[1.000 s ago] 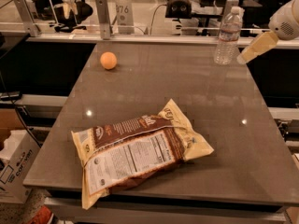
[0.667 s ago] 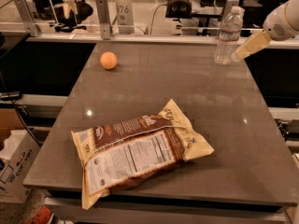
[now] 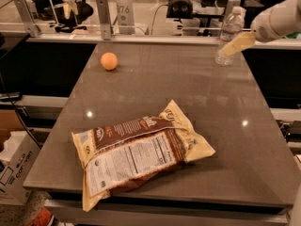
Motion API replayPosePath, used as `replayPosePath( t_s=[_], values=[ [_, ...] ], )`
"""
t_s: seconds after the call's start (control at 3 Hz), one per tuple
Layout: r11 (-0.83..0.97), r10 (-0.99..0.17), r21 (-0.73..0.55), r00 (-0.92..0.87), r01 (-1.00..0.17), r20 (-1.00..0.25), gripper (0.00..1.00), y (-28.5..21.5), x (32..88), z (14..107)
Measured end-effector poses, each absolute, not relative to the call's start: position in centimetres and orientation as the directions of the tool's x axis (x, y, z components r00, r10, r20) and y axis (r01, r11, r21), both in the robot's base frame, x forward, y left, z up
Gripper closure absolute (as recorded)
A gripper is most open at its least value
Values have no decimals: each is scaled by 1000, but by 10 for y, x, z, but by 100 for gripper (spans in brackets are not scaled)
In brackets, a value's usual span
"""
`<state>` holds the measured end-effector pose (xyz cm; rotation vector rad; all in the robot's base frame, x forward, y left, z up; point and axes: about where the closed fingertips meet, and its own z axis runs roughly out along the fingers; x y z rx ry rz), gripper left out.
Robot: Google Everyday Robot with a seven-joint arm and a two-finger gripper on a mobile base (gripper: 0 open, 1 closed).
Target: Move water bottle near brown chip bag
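The white arm point(image 3: 278, 20) reaches in from the far right, its gripper point(image 3: 238, 43) right at the standing water bottle point(image 3: 230, 26) on the far right of the table point(image 3: 188, 86), well apart from the near brown chip bag point(image 3: 136, 152); I cannot tell if it is gripping.

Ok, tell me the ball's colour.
Orange, camera view; the ball sits back left, the tool against the water bottle.
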<state>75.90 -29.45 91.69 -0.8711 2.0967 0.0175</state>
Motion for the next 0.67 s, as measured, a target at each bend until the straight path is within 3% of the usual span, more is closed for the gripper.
replayPosePath(
  t_s=[0.67],
  values=[
    [778, -514, -231, -381, -584, -769, 0, -265, 793, 902]
  ],
)
